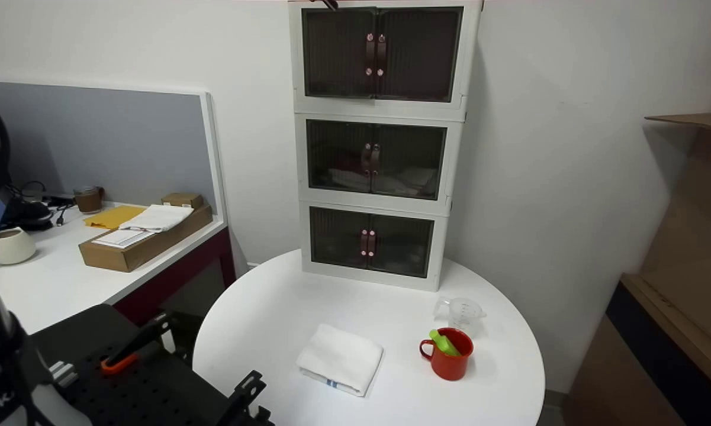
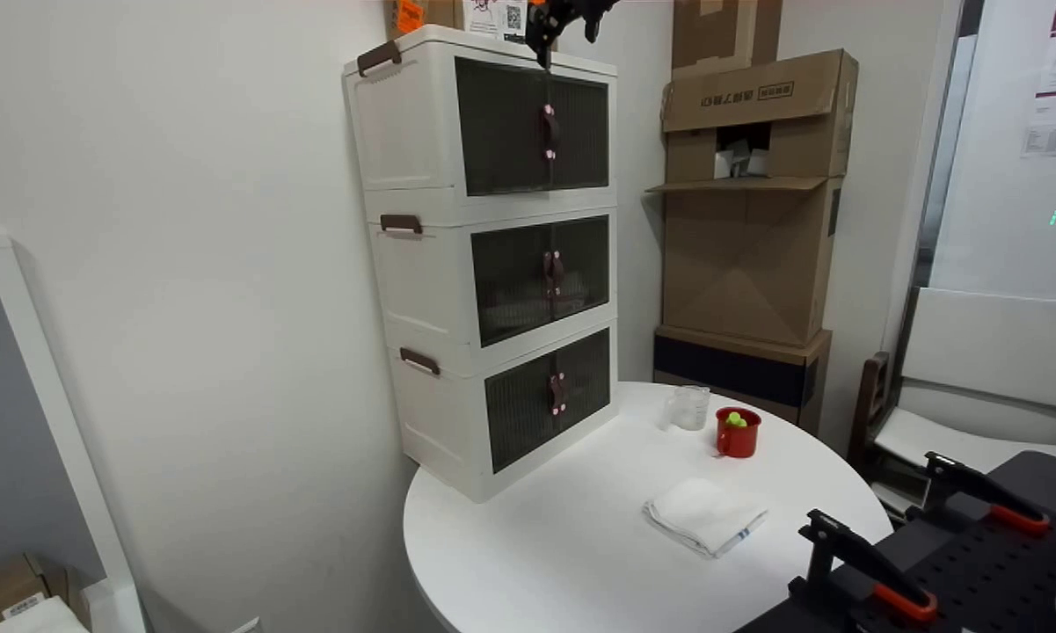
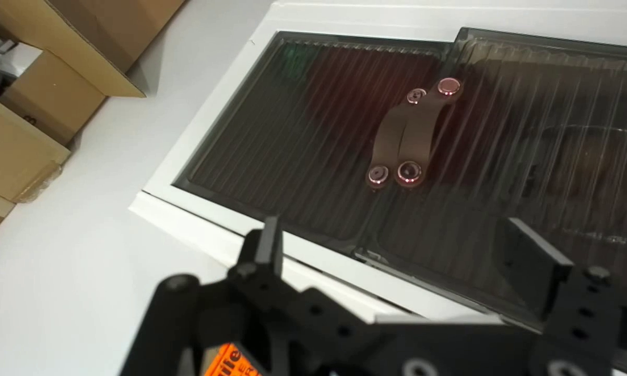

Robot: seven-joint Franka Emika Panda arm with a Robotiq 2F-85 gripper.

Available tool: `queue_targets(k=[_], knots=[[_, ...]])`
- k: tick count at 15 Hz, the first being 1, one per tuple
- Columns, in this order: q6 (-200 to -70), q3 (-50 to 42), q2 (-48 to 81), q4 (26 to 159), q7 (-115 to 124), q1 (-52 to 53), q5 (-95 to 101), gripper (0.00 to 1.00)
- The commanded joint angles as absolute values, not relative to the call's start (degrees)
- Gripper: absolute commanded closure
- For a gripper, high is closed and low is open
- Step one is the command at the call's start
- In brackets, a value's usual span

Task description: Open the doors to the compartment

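Note:
The top-tier doors are dark translucent panels with brown strap handles. They show in both exterior views and in the wrist view. One door edge stands slightly proud of the other, so that door looks a little ajar. The compartment is the white-framed top tier, also seen in an exterior view. My gripper is open and empty, with its fingers spread near the door edge by the white frame. It hangs at the top front of the compartment in an exterior view. Only a fingertip shows in an exterior view.
The two lower tiers stand under the compartment on a round white table. A red mug, a clear measuring cup and a folded towel lie on it. Cardboard boxes stand beside the cabinet.

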State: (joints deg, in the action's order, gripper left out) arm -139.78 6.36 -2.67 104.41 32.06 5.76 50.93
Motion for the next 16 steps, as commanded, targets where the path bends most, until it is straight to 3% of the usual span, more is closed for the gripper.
queue_targets(k=[1,9,16], knots=[[-138.70,6.43,-2.47,103.85,24.64,5.80,46.68,0.00],[-136.13,6.60,0.44,99.76,-9.73,6.49,30.44,0.00],[-128.61,4.44,6.43,86.63,-30.05,3.96,21.76,0.00]])
